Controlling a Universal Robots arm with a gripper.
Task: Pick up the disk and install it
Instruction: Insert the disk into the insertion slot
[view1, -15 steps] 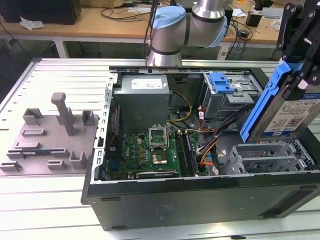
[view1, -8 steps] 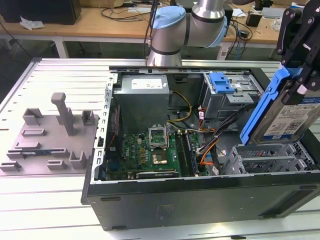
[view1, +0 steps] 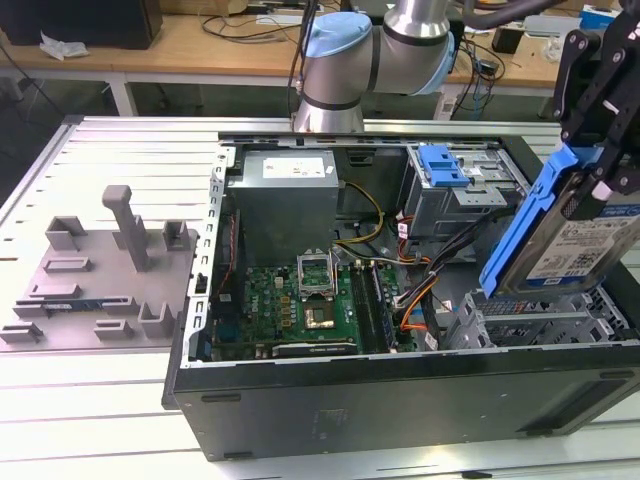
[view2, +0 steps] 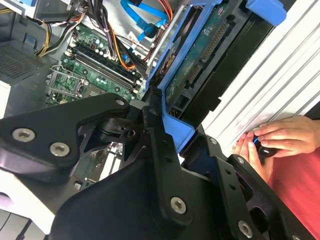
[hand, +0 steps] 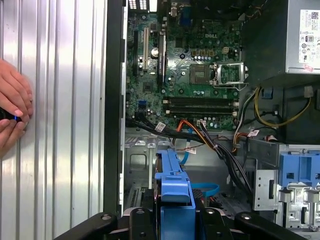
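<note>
Exterior view, far left: a grey moulded fixture plate (view1: 95, 275) with upright pegs lay on the ribbed aluminium counter (view1: 60, 410).
Exterior view, middle: an open black metal computer case (view1: 400, 410) lay on its side on the counter. A green motherboard (view1: 290, 300) covered its floor and a grey boxy power supply (view1: 285, 195) sat beyond that. The silver robot arm with pale blue joint caps (view1: 370, 55) rose behind the case.
Exterior view, right: the flat rectangular silver disk (view1: 580, 240), with a white-and-blue label and a blue plastic carrier frame, hung tilted in the air. Its lower end was close over the silver metal drive cage (view1: 540, 325) in the case's near corner; whether they touched could not be judged.
Claw: the black claw (view1: 598, 165) was clamped on the disk's upper end.
Second wrist view: the disk (view2: 200, 55) showed its green circuit-board underside beyond the claw (view2: 167, 125). A person's hand (view2: 280, 140) rested on the counter beside the case, pinching a small dark object.
First wrist view: the hand (hand: 12, 115) lay on the counter outside the case wall. The disk's blue carrier edge (hand: 172, 180) stood gripped in the claw (hand: 175, 220), over the cabled interior below the motherboard (hand: 190, 75).
</note>
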